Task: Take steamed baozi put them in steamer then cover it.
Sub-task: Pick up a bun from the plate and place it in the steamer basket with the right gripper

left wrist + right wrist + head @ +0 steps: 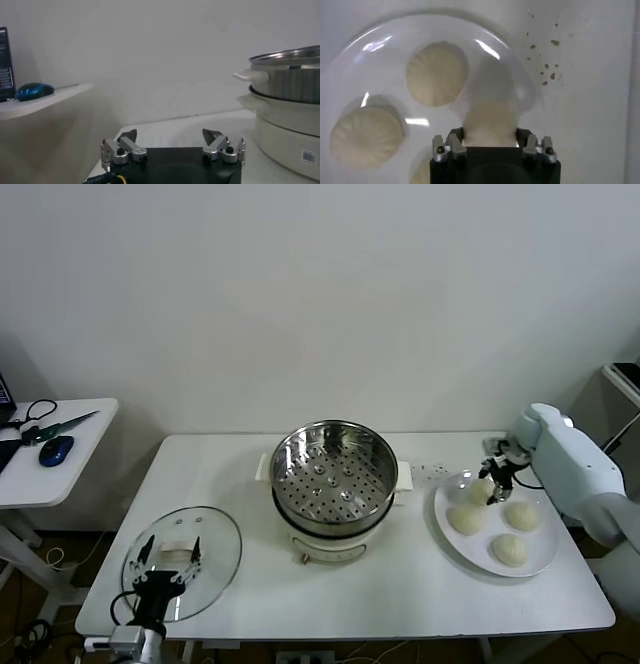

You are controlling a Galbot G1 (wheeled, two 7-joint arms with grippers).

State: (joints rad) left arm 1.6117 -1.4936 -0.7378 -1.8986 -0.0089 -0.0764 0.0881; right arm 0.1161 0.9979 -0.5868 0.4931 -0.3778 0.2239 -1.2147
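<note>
Right gripper [496, 475] bent down, jaws straddling a steamed baozi [489, 125].

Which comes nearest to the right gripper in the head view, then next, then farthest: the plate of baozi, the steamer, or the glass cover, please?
From the right gripper:
1. The plate, directly under it at the table's right end, the fingers around a baozi.
2. The steamer, mid-table to its left.
3. The cover, front-left corner, beneath the left gripper.
</note>
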